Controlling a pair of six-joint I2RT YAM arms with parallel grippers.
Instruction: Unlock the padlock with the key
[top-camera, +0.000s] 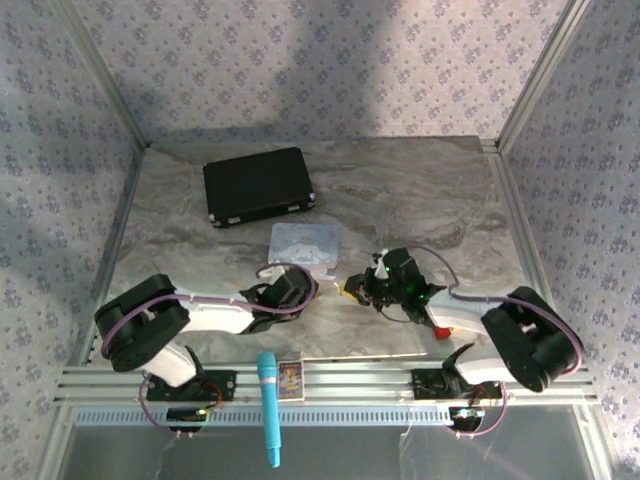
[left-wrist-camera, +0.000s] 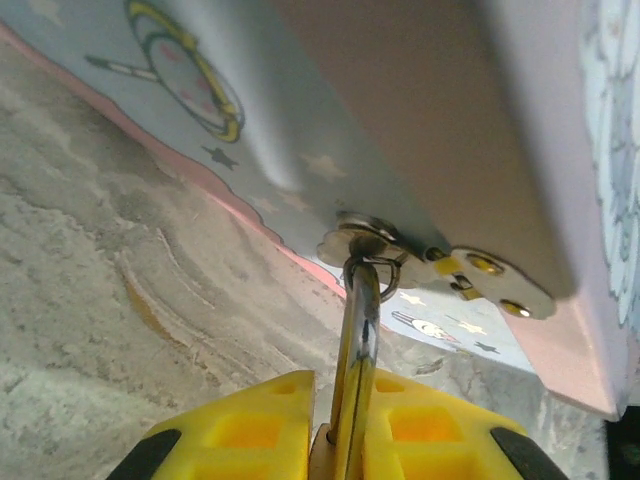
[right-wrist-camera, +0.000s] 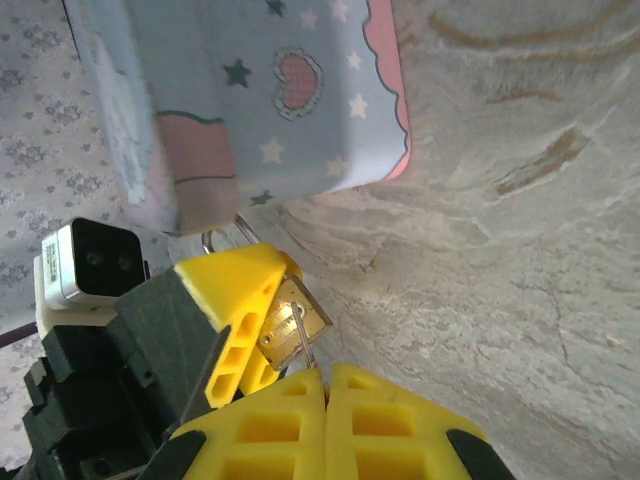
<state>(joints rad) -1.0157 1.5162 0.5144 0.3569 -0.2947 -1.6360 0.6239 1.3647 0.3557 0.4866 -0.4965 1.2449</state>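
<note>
In the right wrist view the brass padlock (right-wrist-camera: 290, 322) is pinched between the left gripper's yellow fingers (right-wrist-camera: 235, 290). Its thin shackle (left-wrist-camera: 358, 320) runs up through the metal hasp (left-wrist-camera: 365, 245) of the pale blue tin (right-wrist-camera: 280, 100). My right gripper (right-wrist-camera: 328, 372) is shut on the thin silvery key (right-wrist-camera: 303, 342), whose tip is still short of the keyhole on the padlock's bottom face. In the left wrist view my left gripper (left-wrist-camera: 340, 385) is shut on the padlock. From above, the left gripper (top-camera: 303, 286) and right gripper (top-camera: 353, 287) meet just in front of the tin (top-camera: 305, 245).
A black case (top-camera: 258, 185) lies at the back left of the marble table (top-camera: 440, 200). A teal tool (top-camera: 268, 405) and a small card (top-camera: 290, 380) rest on the front rail. Patterned walls close in the sides and back.
</note>
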